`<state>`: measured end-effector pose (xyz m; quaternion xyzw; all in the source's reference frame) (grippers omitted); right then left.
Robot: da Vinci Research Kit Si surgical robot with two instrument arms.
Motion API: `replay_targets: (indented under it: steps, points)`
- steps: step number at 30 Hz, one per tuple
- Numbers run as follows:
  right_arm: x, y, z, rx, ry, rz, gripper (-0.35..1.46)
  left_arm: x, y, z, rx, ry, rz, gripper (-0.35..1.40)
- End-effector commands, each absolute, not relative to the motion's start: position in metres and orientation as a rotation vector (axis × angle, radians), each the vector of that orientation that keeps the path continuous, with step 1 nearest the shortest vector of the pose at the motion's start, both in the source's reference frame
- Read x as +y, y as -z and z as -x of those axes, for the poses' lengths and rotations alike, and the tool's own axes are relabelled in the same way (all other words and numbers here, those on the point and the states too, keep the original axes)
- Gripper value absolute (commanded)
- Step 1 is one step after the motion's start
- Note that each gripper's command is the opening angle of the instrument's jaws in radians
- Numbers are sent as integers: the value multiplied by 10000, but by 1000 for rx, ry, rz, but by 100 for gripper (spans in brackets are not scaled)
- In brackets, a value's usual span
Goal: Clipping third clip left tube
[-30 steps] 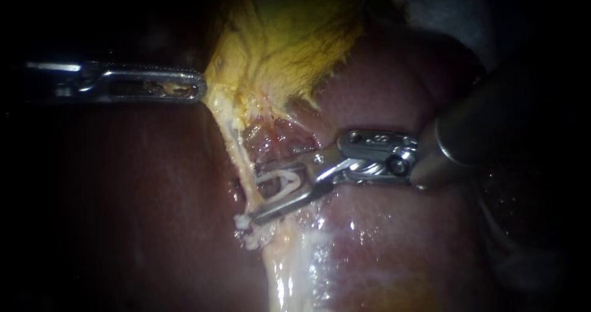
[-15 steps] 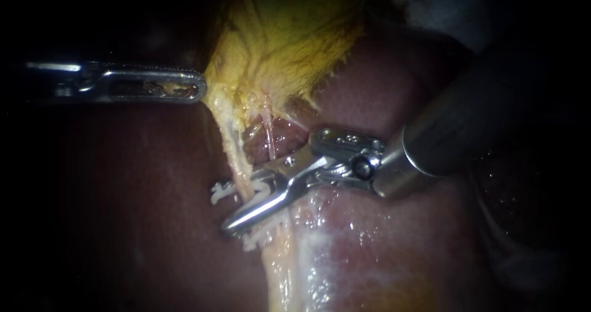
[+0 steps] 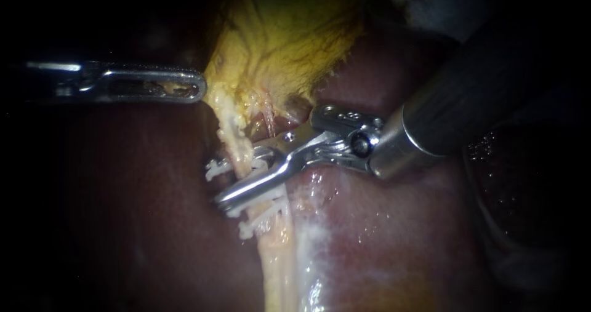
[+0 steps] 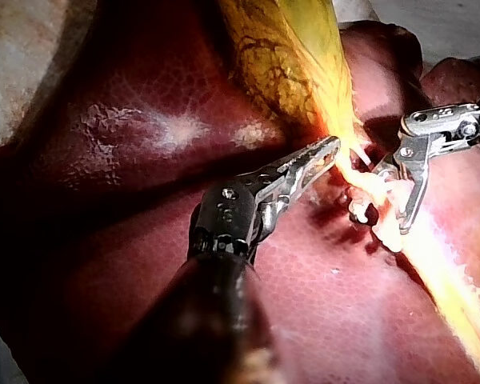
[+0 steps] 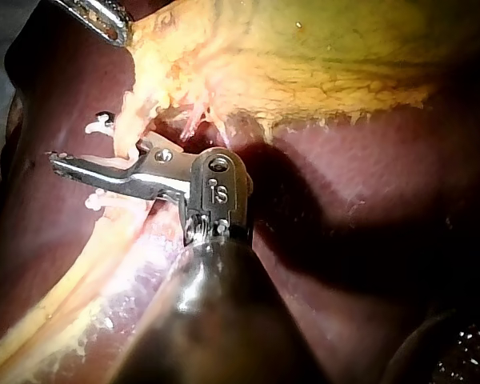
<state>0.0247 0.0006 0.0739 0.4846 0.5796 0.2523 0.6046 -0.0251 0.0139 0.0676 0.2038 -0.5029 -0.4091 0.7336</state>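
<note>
Watching the endoscope feed, I saw my left instrument (image 3: 189,85) reaching in level from the left, its jaws clenched together on the edge of the gallbladder (image 3: 283,35), where the yellow wall narrowed toward the tubes. From the left wrist camera the same grip showed: both jaws lay flat against each other with yellow tissue pinched at their tip, over the dark red liver (image 3: 381,226).

My right instrument (image 3: 237,180) reached in from the upper right and slanted down across the left tube (image 3: 236,143), the pale cord running from the gallbladder's neck downward over the liver. Its jaws straddled that tube, the long lower jaw lying in front of it and the upper one passing behind, a narrow gap between them. They were grasping the white clip (image 3: 213,168), whose end poked out just past the tube on the far side from the shaft. I could not tell whether the clip had latched.

On the tube another clip (image 3: 232,212) sat touching the underside of the lower jaw, and a last clip (image 3: 246,230) sat just below that one, both white. A thin pink tube (image 3: 268,120) ran beside the left tube on the shaft's side, down to the upper jaw near its hinge
</note>
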Motion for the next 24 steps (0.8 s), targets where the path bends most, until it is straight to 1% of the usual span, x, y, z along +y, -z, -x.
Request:
replay_targets:
  steps: [1,3,6,8,10,16,24]
  points:
    - [6,-739,-246,1342,-594,-1113,12,139,-677,251,-1106,900,-448,-35]
    - [6,-738,-244,1346,-618,-1091,3,139,-677,251,-1106,900,-448,-35]
    - [5,-739,-243,1343,-668,-1071,-14,139,-677,251,-1106,900,-448,-35]
    - [4,-739,-242,1338,-699,-1066,-35,139,-677,251,-1106,900,-448,-35]
    - [2,-740,-241,1316,-749,-1095,-35,139,-677,251,-1106,900,-448,-35]
    - [1,-743,-240,1317,-715,-1129,-35,139,-677,252,-1106,900,-448,-35]
    - [0,-744,-241,1317,-713,-1129,-35,140,-677,251,-1106,900,-448,-35]
